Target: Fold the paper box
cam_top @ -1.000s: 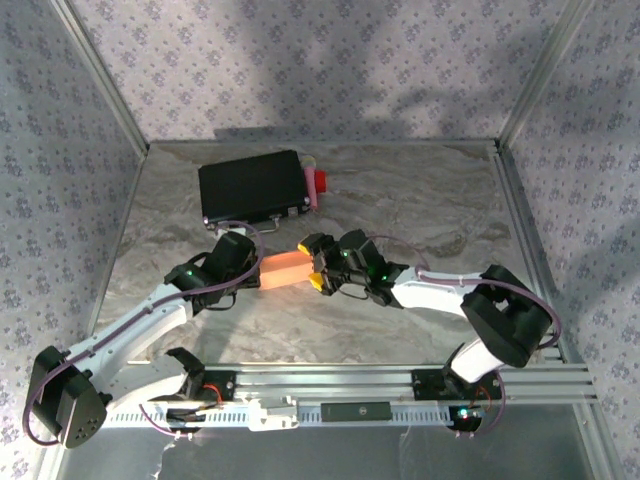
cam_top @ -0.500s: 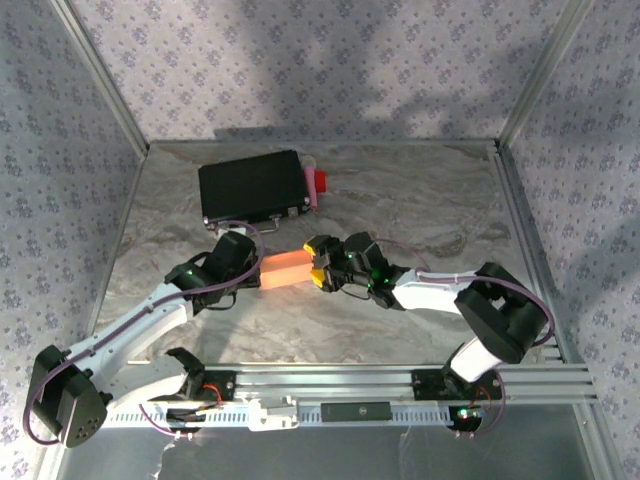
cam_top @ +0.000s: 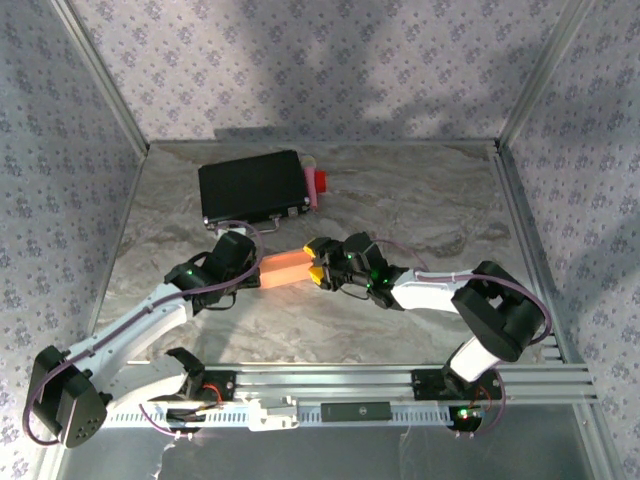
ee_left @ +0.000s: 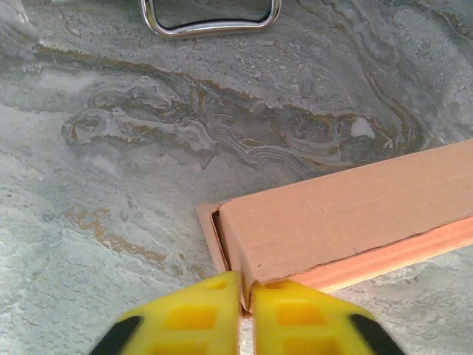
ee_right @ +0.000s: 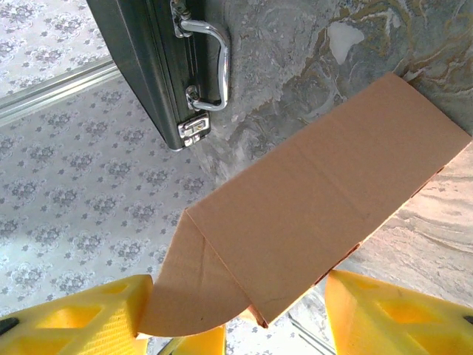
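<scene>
Paper box is held above the marbled table, near the front of the black case. Its long axis runs left to right between the two grippers, with the right end a little farther from the arms.

The left wrist view shows the left gripper at the box's left end. Its yellow fingers are almost together, and I cannot tell if they pinch the cardboard corner.

The right wrist view shows the right gripper with its fingers well apart on either side of the other end. There a rounded tuck flap sticks out loose and touches one finger. The case's chrome handle and latch show beyond.
</scene>
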### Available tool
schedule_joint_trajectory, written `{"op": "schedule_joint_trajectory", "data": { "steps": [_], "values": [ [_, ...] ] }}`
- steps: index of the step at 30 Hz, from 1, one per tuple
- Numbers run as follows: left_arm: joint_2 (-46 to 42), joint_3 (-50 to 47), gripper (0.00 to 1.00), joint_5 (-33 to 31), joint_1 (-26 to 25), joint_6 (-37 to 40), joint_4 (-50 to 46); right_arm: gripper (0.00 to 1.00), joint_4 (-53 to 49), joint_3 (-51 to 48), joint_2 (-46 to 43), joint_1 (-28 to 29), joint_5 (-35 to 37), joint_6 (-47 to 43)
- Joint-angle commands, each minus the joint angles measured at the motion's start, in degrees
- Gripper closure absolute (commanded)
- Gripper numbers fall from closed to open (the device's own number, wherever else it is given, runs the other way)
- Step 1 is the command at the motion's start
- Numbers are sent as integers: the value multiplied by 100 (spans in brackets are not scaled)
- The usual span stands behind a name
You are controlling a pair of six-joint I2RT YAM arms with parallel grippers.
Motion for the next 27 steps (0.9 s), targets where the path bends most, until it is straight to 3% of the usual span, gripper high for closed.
{"op": "schedule_joint_trajectory", "data": {
  "steps": [1,3,9,15,16,17,18,22,27],
  "values": [
    [-268,200,72,18,-52,-117,-96,39,-66,-28,45,10,104,59],
    [-397,238,62,44,-52,-167,-147,39,-137,-19,24,8,122,55],
    [-639,368,46,231,-43,-263,-300,40,-245,16,11,17,167,37],
    [-990,373,40,652,287,-577,-382,43,-310,52,14,11,189,28],
    [-1056,371,33,735,381,-660,-422,43,-324,48,19,16,193,37],
    [-1133,375,2,817,496,-731,-480,43,-319,29,14,18,202,37],
    [-1212,376,0,839,616,-796,-562,43,-326,26,5,15,206,29],
    [-1359,267,3,1246,1128,-908,-536,47,-321,28,14,20,230,29],
    [-1172,-164,18,2015,1515,-1232,200,50,-332,38,48,37,245,35]
  ]
}}
